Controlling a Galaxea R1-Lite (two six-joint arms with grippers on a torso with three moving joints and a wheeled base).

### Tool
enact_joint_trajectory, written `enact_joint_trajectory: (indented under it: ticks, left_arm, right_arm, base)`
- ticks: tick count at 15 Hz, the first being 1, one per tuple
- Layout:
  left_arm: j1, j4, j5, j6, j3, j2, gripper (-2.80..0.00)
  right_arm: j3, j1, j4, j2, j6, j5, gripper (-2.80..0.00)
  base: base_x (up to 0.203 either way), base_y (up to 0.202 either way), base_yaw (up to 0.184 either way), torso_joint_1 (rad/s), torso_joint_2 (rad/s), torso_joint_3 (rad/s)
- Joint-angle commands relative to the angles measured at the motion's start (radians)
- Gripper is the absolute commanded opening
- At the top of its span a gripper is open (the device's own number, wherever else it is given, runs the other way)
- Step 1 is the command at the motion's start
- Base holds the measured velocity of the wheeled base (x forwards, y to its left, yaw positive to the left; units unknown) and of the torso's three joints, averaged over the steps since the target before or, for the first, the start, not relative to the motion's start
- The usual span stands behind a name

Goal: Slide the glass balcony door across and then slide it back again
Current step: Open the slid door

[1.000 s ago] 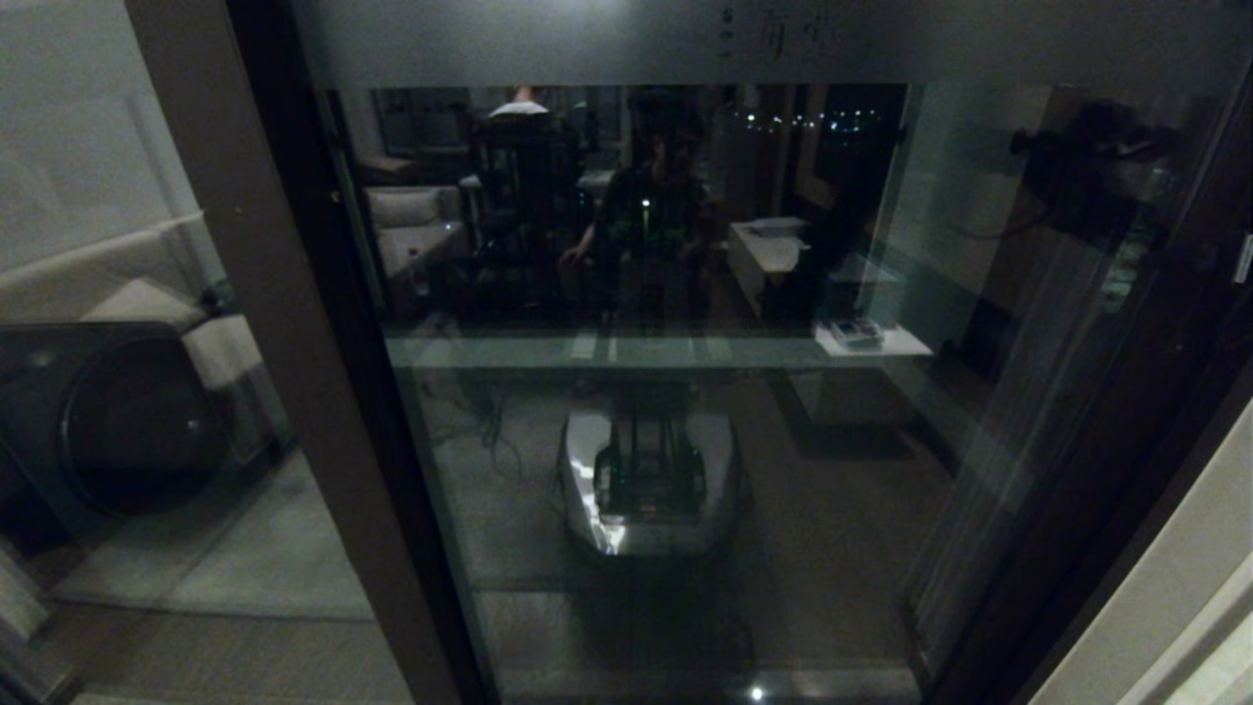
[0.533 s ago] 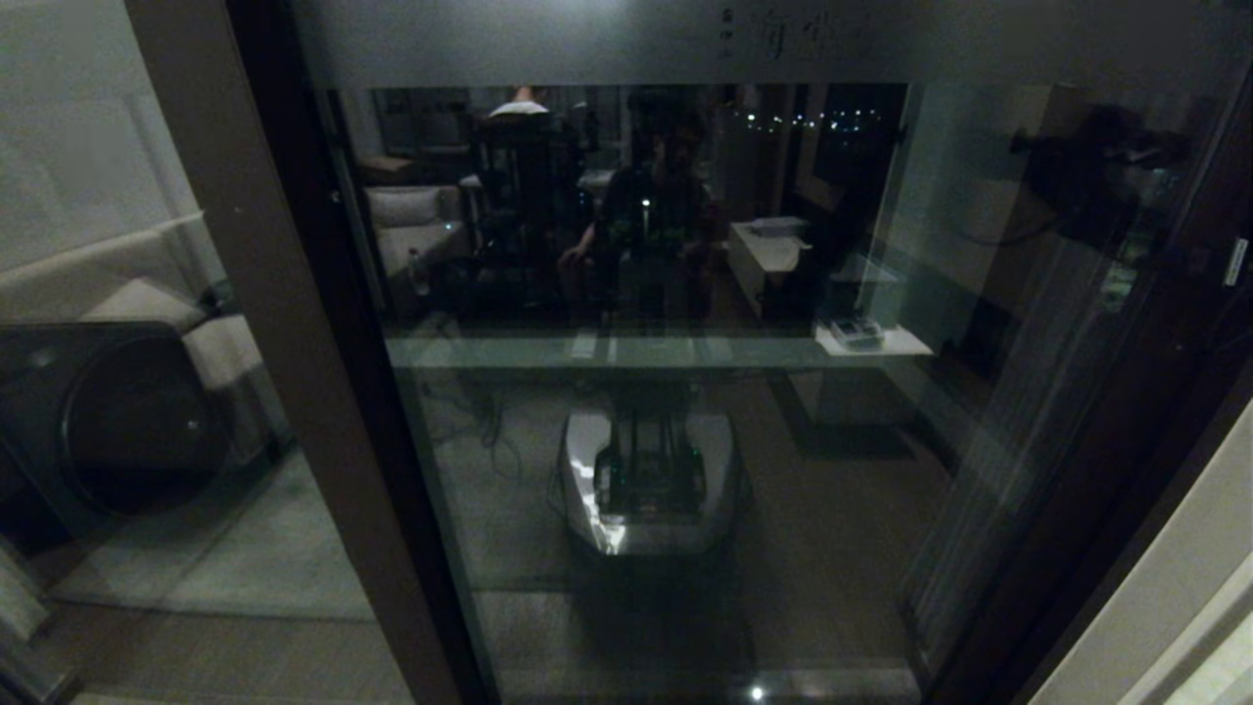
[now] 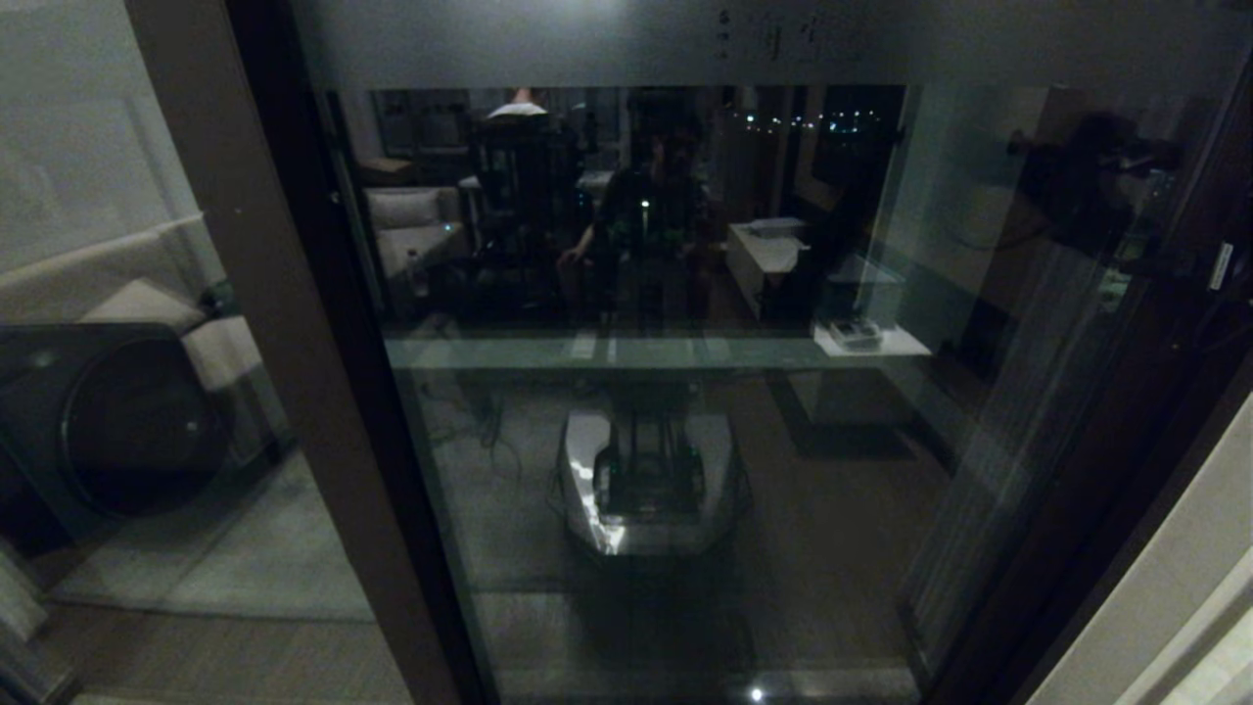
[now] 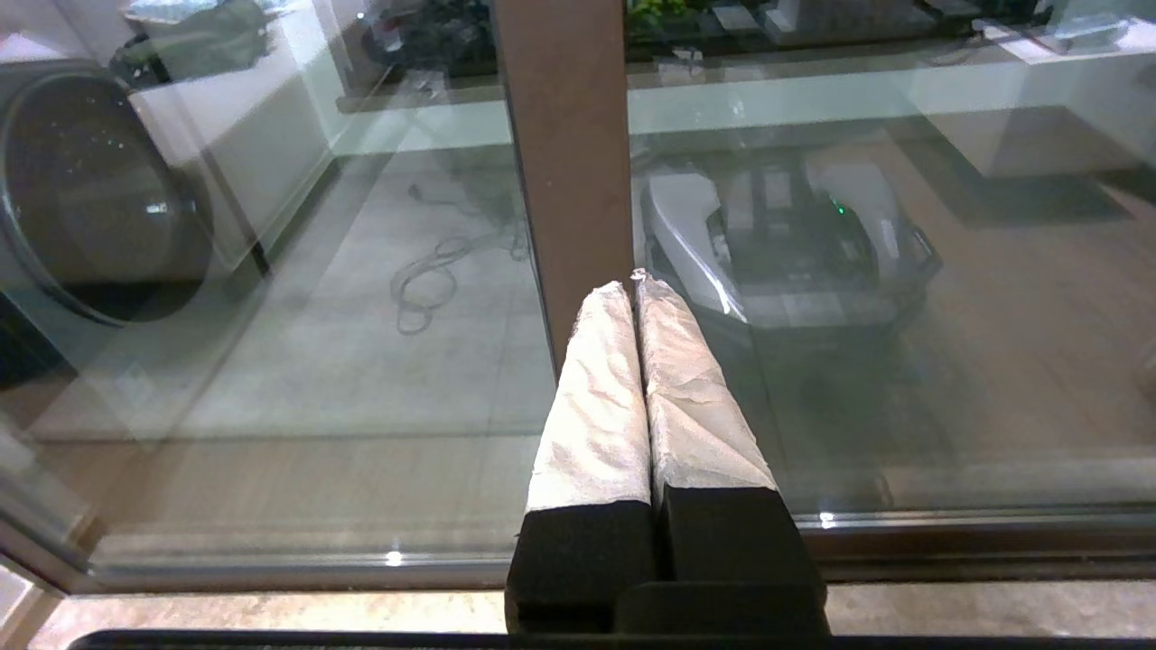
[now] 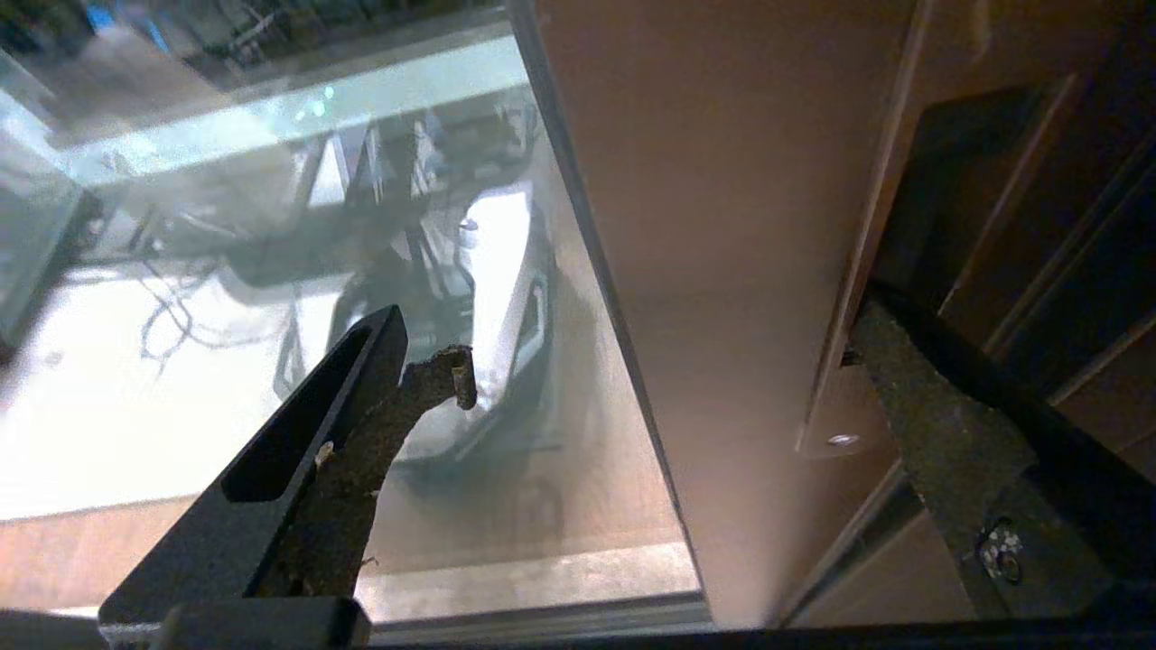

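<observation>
The glass balcony door fills the head view, with its dark brown handle stile on the right. In the right wrist view that stile has a recessed handle slot with a silver screw. My right gripper is open and straddles the stile. One finger sits in the slot and the other finger is out in front of the glass. My left gripper is shut on nothing, its white-wrapped tips close to a plain brown stile.
Behind the left glass stands a dark washing machine. The plain stile rises left of centre. A pale wall bounds the door frame at the far right. The floor track runs along the bottom. The glass reflects the room and my base.
The small white tag at the right edge has shifted a little to the left. The plain left stile has stayed put.
</observation>
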Motion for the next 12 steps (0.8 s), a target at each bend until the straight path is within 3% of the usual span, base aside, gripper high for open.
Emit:
enact_joint_trajectory:
  ticks: [1,12]
  left_arm:
    - [0.001,0.000,0.000,0.001,0.000,0.000,-2.80]
    - [0.001,0.000,0.000,0.001,0.001,0.000,-2.80]
  right_arm:
    - [0.025,0.019,-0.036,-0.014,0.017,0.005,0.00]
    - [0.022,0.043,-0.048,0.010,0.023,0.006,0.00]
  base:
    - [0.000,0.000,0.000,0.000,0.00,0.000]
    - [0.000,0.000,0.000,0.000,0.00,0.000]
